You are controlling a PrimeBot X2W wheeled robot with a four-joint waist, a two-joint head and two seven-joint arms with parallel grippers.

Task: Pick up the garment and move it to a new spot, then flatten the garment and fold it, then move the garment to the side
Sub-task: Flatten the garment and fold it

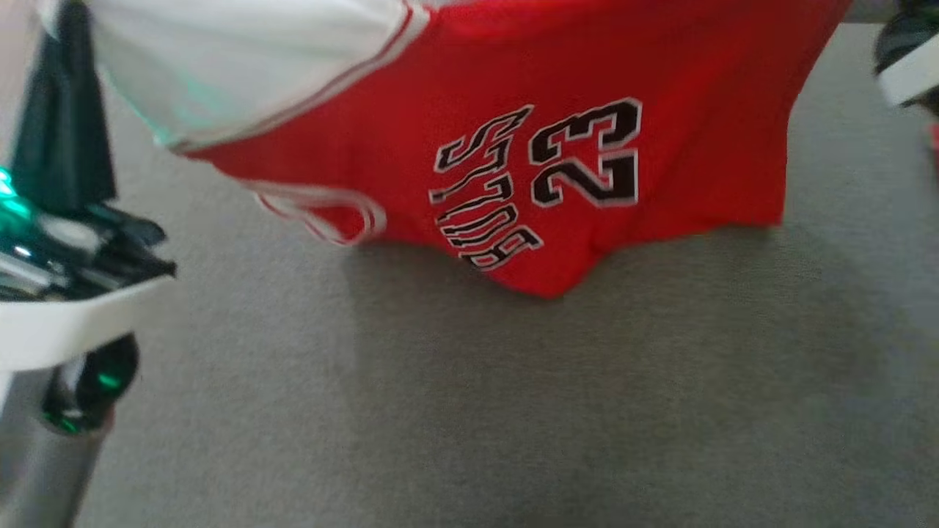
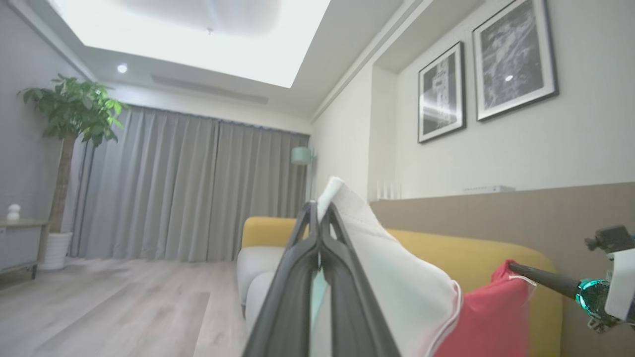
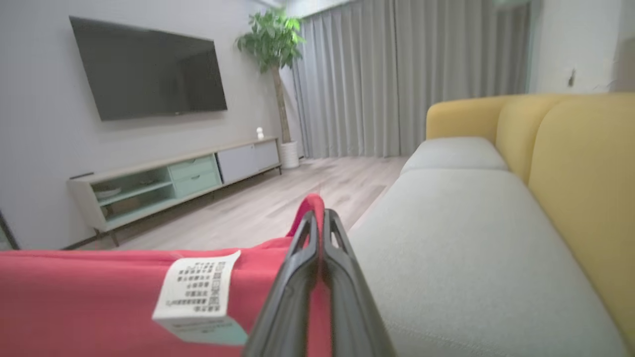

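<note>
Black tapered tool fingers [image 2: 293, 290], white wrist shell [image 1: 66, 330], teal lights [image 1: 15, 209]

Yel. sofa [image 3: 575, 163], grey curtains [image 3: 397, 74], wall TV [image 3: 149, 69]

1. A sofa [image 3: 471, 238] with grey seat cushions and a yellow back.
2. Grey curtains [image 3: 397, 74] hang beyond the sofa's far end.
3. A dark wall-mounted television [image 3: 149, 69] faces the sofa across the pale wood floor [image 3: 268, 203], above a low cabinet [image 3: 173, 178].
4. A potted plant [image 3: 270, 39] stands opposite the sofa's far end, beside the curtains.
5. Two framed pictures [image 2: 513, 57] hang on the wall behind the sofa.
6. A teal-shaded lamp [image 2: 301, 156] stands past the sofa's far end.
</note>
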